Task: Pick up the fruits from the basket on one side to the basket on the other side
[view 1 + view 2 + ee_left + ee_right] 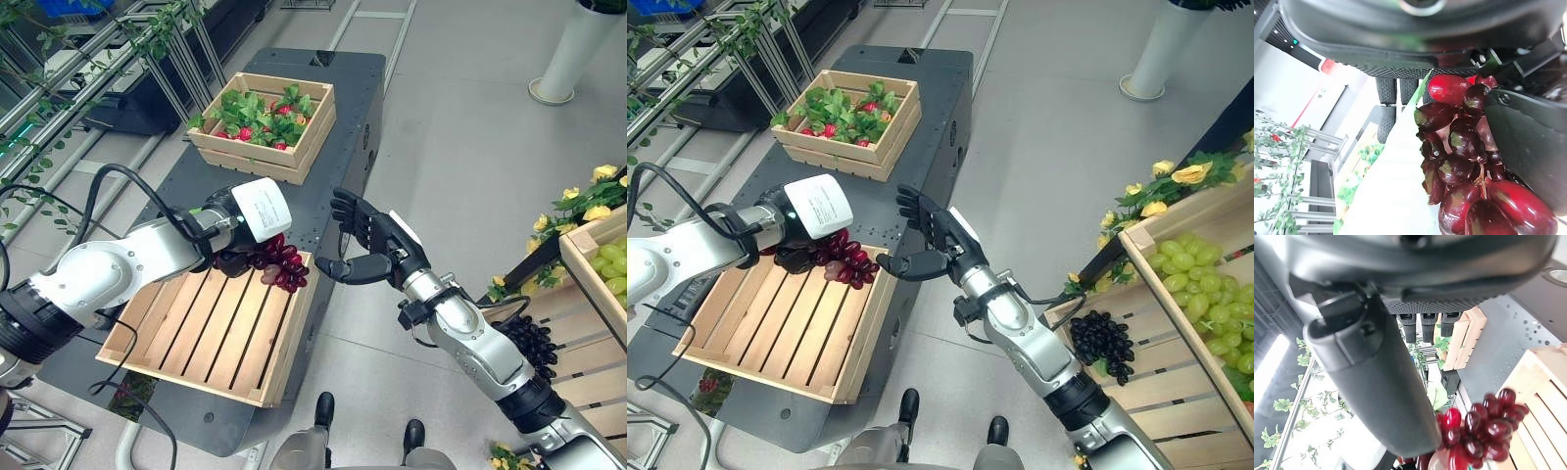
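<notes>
The empty slatted crate (211, 333) sits at the near end of the dark bench (348, 127). At its far right corner the left hand (235, 257) curls round one bunch of red grapes (279, 262), which hangs over the crate's rim. The right hand (367, 240) hovers just beside it, fingers spread and holding nothing. The bunch looks light, limp and easily bruised; a hold near the stem seems safest. Green grapes remain in the right-side crate (1176, 382), and one black bunch lies on the slats beside it.

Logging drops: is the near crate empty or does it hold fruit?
Empty: the crate shows bare slats; the red grapes hang in the left hand over its far corner.
</notes>
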`<state>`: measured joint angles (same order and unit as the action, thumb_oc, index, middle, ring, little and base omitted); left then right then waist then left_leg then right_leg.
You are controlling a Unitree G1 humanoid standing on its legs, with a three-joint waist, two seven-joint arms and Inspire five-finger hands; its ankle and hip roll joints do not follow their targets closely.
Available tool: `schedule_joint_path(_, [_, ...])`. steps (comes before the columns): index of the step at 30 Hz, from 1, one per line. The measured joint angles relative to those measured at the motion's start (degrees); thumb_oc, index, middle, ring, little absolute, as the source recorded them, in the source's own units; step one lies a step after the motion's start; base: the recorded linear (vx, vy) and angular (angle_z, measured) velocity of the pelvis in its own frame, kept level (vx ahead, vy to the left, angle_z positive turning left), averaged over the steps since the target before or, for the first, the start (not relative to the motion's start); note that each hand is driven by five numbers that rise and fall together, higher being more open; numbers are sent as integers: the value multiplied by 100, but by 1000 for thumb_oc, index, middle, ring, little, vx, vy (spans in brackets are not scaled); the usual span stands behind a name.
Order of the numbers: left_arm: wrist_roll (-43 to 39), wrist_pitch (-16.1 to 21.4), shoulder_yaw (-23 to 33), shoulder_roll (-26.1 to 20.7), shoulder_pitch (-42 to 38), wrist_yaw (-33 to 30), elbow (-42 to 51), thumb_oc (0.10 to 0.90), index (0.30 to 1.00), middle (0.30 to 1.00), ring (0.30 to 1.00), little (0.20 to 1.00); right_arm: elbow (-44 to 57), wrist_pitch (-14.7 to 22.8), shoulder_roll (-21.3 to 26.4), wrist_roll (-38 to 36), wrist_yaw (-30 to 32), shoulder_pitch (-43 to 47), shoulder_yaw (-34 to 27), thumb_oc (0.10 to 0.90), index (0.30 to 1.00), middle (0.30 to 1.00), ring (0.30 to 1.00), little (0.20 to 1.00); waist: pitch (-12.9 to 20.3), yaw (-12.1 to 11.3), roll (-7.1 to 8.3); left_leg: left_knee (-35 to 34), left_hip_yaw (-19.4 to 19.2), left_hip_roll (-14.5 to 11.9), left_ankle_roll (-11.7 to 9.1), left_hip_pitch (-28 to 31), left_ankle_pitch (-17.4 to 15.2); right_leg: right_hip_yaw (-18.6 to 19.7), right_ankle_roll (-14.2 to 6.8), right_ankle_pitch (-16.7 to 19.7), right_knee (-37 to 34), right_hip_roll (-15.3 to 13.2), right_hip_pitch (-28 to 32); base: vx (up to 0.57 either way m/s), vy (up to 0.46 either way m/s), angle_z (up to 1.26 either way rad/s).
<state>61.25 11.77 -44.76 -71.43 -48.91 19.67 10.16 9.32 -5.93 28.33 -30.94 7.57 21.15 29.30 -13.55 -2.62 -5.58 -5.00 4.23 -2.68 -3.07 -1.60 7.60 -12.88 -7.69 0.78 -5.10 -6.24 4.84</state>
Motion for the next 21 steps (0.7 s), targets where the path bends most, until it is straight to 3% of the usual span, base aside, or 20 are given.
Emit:
schedule_joint_path(7, [356, 0, -197, 641, -158, 141, 87, 400, 300, 300, 300, 300, 5, -425, -129, -173, 182, 22, 152, 800, 900, 900, 900, 900, 74, 1, -12, 0, 10, 0, 0, 16, 0, -9, 2, -1, 1, 2, 30, 0, 0, 0])
schedule_joint_path(17, [954, 0, -218, 1229, -157, 466, 134, 400, 300, 300, 300, 300, 9, -1012, 35, -589, 229, 23, 286, 800, 900, 900, 900, 900, 148, 2, 0, 0, 37, 0, 0, 12, 1, -29, 5, -10, 1, 10, 56, -3, -8, 1])
schedule_joint_path(21, [1181, 1, -217, 1476, -155, 501, 245, 400, 300, 300, 300, 300, 11, -1163, 27, -786, 229, 22, 293, 800, 900, 900, 900, 900, 219, 12, 67, 0, 77, 6, 2, 0, 2, -26, 5, -38, 1, 13, 67, -6, -14, 5])
